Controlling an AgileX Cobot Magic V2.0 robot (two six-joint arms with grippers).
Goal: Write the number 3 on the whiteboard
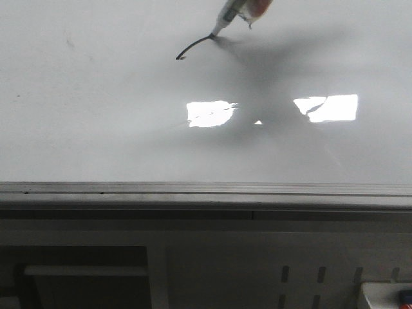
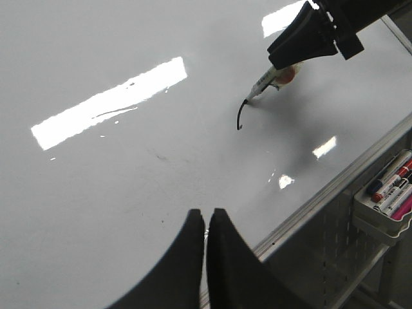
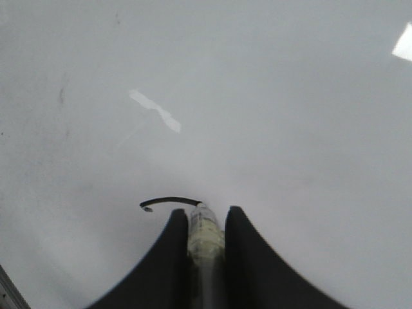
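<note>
whiteboard (image 1: 96, 129) glossy, mostly blank | number 3 (image 1: 193, 47) only a short hooked stroke, far side, most left to draw | right gripper (image 3: 206, 222) clamped on marker (image 1: 225, 18), tip touching the stroke's end | left gripper (image 2: 206, 222) fingers together, idle

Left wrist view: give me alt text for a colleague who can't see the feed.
The right hand holds a marker with its tip on the whiteboard, at the end of a short curved black stroke. The left hand hangs shut over the board's near edge, holding nothing. A tray of spare markers hangs beside the rail.
</note>
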